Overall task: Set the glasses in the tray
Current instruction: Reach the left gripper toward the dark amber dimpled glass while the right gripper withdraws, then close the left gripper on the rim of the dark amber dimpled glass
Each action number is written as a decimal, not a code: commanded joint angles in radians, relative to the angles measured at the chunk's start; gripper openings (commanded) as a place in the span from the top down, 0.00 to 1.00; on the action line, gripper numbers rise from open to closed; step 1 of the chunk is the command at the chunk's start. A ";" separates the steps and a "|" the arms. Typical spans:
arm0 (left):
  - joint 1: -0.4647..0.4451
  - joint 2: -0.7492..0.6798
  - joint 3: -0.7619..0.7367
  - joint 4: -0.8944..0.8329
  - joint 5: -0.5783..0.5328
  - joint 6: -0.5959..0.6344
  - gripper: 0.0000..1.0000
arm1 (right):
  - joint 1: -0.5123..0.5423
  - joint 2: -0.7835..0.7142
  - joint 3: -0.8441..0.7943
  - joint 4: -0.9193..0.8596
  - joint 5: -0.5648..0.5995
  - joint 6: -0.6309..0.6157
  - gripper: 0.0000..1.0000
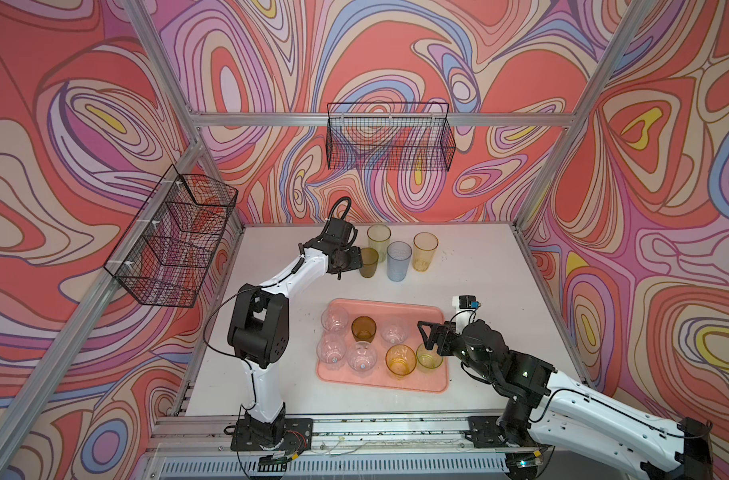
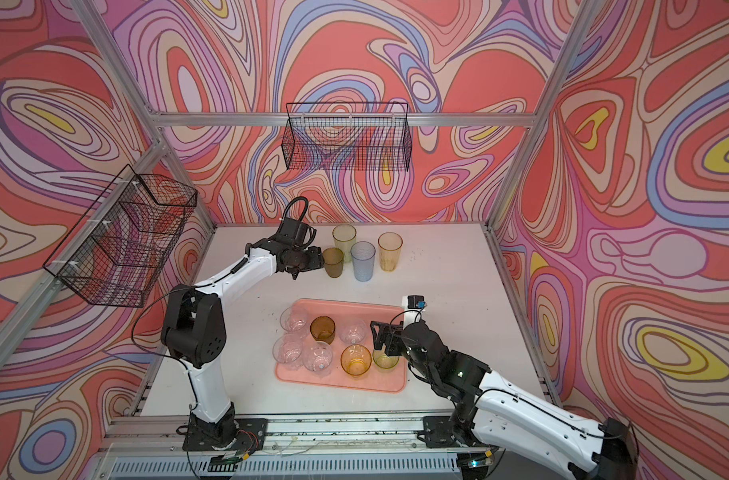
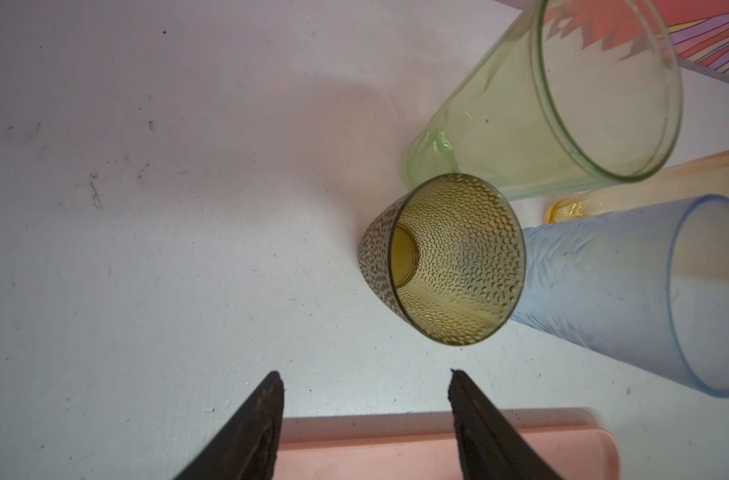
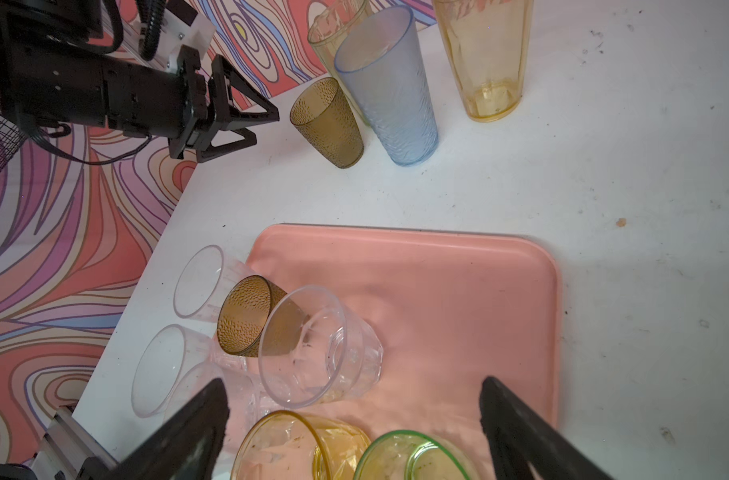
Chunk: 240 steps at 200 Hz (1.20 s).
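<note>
Seven short glasses stand on the tray, toward the table's front edge. Near the back edge a brown glass stands just beside a blue glass, with a yellow glass and an orange glass crowding close. The left gripper, partly open and empty, is just beside the brown glass. The right gripper, spread wide and empty, hangs over the green glass at the tray's right front corner.

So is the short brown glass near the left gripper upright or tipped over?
Upright. The short brown glass stands on its base on the table, open rim up, beside the tall blue-grey glass.
</note>
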 commanded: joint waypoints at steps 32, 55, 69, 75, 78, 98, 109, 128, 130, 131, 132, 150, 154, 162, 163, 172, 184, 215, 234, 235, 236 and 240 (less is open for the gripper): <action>0.009 0.090 0.075 -0.037 0.019 0.017 0.38 | 0.006 0.006 0.000 -0.043 0.017 0.026 0.02; 0.010 0.131 0.112 -0.048 0.019 0.022 0.42 | 0.006 0.003 0.005 -0.056 0.021 0.031 0.02; 0.011 0.150 0.135 -0.061 0.014 0.027 0.44 | 0.006 0.002 0.005 -0.064 0.023 0.038 0.02; 0.011 0.155 0.142 -0.063 0.013 0.028 0.45 | 0.006 0.000 0.007 -0.068 0.026 0.041 0.02; 0.011 0.158 0.146 -0.065 0.010 0.029 0.46 | 0.006 0.000 0.007 -0.069 0.026 0.043 0.02; 0.010 0.164 0.150 -0.064 0.003 0.035 0.49 | 0.006 0.001 0.005 -0.074 0.029 0.053 0.03; 0.010 0.166 0.149 -0.064 -0.001 0.038 0.51 | 0.006 0.003 0.004 -0.073 0.033 0.059 0.03; 0.011 0.169 0.151 -0.072 0.000 0.038 0.59 | 0.006 0.009 0.004 -0.068 0.034 0.062 0.03; 0.011 0.169 0.149 -0.073 0.000 0.038 0.60 | 0.006 0.011 0.003 -0.068 0.033 0.062 0.03; 0.011 0.169 0.149 -0.073 0.000 0.037 0.61 | 0.006 0.010 0.004 -0.067 0.033 0.062 0.03; 0.011 0.169 0.149 -0.075 -0.001 0.037 0.61 | 0.006 0.012 0.004 -0.066 0.034 0.062 0.03; 0.011 0.161 0.137 -0.074 0.003 0.034 0.64 | 0.005 0.022 0.009 -0.063 0.031 0.062 0.03; 0.011 0.157 0.129 -0.072 0.005 0.034 0.63 | 0.006 0.024 0.011 -0.063 0.031 0.063 0.03; 0.011 0.151 0.119 -0.064 0.012 0.040 0.63 | 0.006 0.028 0.012 -0.063 0.030 0.064 0.02; 0.011 0.151 0.117 -0.063 0.012 0.040 0.63 | 0.006 0.028 0.013 -0.063 0.030 0.065 0.02; 0.011 0.141 0.107 -0.058 0.014 0.043 0.63 | 0.005 0.032 0.015 -0.062 0.030 0.068 0.03; 0.010 0.131 0.094 -0.052 0.015 0.045 0.66 | 0.006 0.037 0.015 -0.059 0.027 0.073 0.03; 0.011 0.103 0.066 -0.044 0.020 0.047 0.79 | 0.006 0.035 0.012 -0.050 0.022 0.099 0.03; 0.011 0.081 0.040 -0.036 0.021 0.049 0.84 | 0.006 0.029 0.001 -0.043 0.025 0.120 0.02; 0.011 0.080 0.040 -0.036 0.021 0.048 0.85 | 0.006 0.029 0.001 -0.042 0.025 0.122 0.03; 0.011 0.079 0.040 -0.035 0.022 0.048 0.85 | 0.006 0.029 0.000 -0.042 0.025 0.123 0.03; 0.011 0.074 0.034 -0.034 0.020 0.048 0.88 | 0.006 0.027 -0.003 -0.041 0.025 0.126 0.03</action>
